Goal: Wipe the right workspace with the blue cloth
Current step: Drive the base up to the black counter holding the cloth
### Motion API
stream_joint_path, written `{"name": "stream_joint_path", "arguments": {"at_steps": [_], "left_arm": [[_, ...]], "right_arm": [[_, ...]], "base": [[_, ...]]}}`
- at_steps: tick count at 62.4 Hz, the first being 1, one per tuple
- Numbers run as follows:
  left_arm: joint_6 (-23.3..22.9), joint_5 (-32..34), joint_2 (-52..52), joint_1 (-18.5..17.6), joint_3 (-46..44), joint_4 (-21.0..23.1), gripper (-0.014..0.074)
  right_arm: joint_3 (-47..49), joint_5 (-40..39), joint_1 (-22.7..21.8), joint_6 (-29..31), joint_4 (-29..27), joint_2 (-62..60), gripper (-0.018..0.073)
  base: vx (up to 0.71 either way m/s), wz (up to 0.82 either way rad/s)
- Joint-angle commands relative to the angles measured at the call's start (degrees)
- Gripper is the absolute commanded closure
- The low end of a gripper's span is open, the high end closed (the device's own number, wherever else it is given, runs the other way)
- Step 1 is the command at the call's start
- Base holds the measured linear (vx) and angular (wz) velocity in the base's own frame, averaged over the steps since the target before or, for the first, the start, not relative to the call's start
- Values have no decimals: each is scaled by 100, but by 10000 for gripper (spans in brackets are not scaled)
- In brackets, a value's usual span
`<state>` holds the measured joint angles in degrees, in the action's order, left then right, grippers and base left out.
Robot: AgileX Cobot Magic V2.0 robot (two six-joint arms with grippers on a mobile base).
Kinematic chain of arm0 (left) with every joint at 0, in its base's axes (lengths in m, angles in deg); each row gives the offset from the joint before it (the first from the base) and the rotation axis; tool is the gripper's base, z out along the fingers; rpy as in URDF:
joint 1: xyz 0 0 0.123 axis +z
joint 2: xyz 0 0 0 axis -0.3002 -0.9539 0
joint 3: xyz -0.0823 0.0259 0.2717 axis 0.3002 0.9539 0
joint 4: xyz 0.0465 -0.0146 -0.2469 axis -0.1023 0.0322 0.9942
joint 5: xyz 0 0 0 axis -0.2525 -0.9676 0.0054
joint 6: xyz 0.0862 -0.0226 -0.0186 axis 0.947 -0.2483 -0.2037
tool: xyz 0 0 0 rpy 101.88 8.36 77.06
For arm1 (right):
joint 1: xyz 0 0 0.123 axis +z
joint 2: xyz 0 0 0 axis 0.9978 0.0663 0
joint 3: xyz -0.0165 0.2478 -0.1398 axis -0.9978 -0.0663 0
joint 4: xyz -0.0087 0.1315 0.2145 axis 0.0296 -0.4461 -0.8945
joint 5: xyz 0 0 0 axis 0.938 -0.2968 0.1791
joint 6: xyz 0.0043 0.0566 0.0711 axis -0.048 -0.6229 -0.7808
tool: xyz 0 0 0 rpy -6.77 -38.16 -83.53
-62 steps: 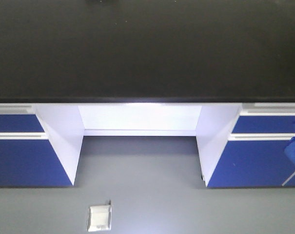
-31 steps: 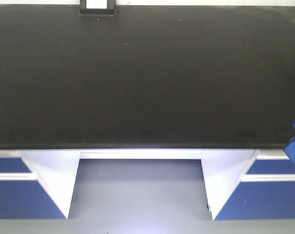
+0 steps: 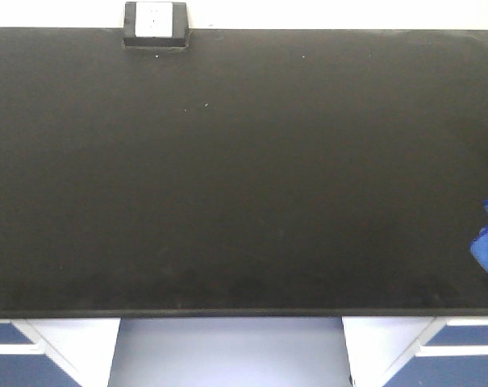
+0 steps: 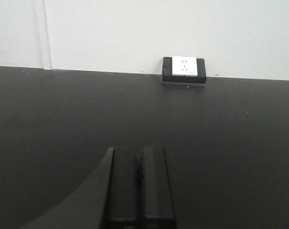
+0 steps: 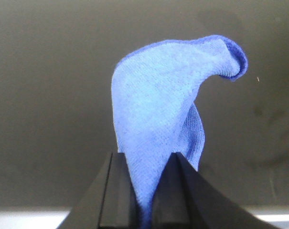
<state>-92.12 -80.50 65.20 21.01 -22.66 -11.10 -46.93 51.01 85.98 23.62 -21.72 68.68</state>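
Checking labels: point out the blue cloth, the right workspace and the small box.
blue cloth [image 5: 158, 109], right wrist view, middle of the upright fold.
right workspace [image 3: 252, 177], front view, bare black middle.
small box [image 3: 155, 18], front view, its white top.

There is one black benchtop [image 3: 244, 177], and on it one small black box [image 3: 155, 22] with a white top. One blue cloth [image 5: 158, 119] shows. The grippers number two, the left gripper [image 4: 140, 157] and the right gripper [image 5: 145, 160], each with two fingers (four fingers in all). Under the bench stand two cupboards, a left cupboard [image 3: 58, 347] and a right cupboard [image 3: 389, 347], each showing two blue drawer fronts, four altogether, with one open gap between them.
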Motion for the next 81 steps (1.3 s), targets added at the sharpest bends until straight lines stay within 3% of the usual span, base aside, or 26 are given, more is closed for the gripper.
{"name": "stream_joint_path", "arguments": {"at_steps": [1, 67, 81], "left_arm": [[-49, 464, 83, -20, 175, -5, 602], [-49, 464, 83, -20, 175, -5, 602], [-49, 464, 83, -20, 175, -5, 602]], "right_arm": [[165, -401, -19, 70, 28, 20, 559], [165, -411, -19, 70, 21, 20, 559], [165, -790, -19, 40, -189, 20, 559]], "base": [[15, 0], [6, 0], [0, 0]]}}
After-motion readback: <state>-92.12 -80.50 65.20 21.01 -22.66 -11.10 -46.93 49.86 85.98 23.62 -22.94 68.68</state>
